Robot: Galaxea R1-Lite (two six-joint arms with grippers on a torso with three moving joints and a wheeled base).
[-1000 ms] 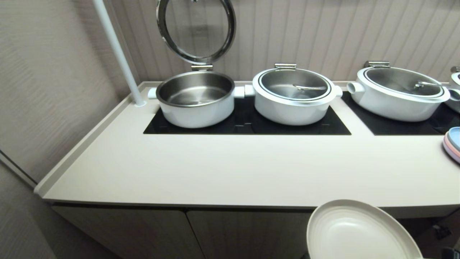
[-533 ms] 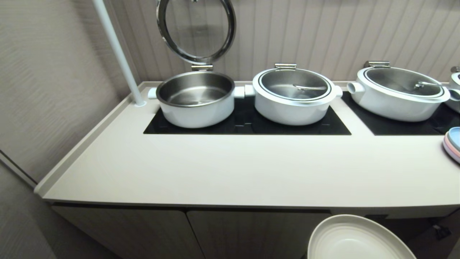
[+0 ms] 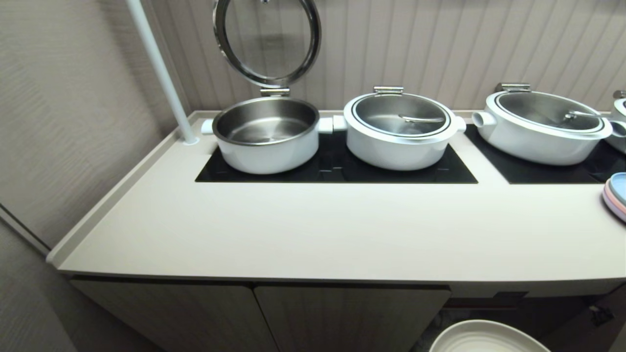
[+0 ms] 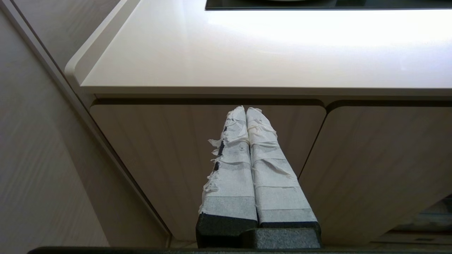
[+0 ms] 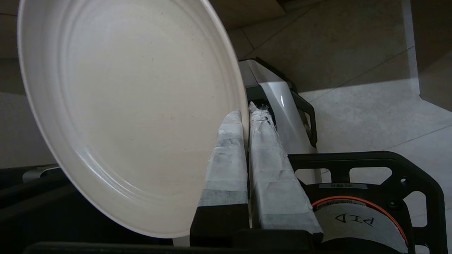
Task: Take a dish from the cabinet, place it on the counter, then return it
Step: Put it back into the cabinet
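The off-white dish [image 3: 489, 337] shows at the bottom edge of the head view, below the front edge of the cream counter [image 3: 313, 234]. In the right wrist view the dish [image 5: 134, 106] fills the left half of the frame, and my right gripper [image 5: 246, 109] is shut on its rim, one taped finger on each face. The cabinet doors [image 3: 342, 318] under the counter are closed on the left; to the right a dark opening with a small black label [image 3: 508, 295] shows. My left gripper [image 4: 246, 110] is shut and empty, parked in front of a closed cabinet door [image 4: 169, 155].
Three white pots stand on the black cooktop [image 3: 337, 168]: an open one [image 3: 266, 134] with its lid raised, and two lidded ones [image 3: 401, 129] [image 3: 545, 127]. Pink-and-blue plates [image 3: 617, 195] sit at the counter's right edge. A white pole [image 3: 161, 73] rises at the back left.
The dish has sunk steadily from counter-edge height to the bottom of the head view, still held by my right gripper. The counter and pots have not shifted.
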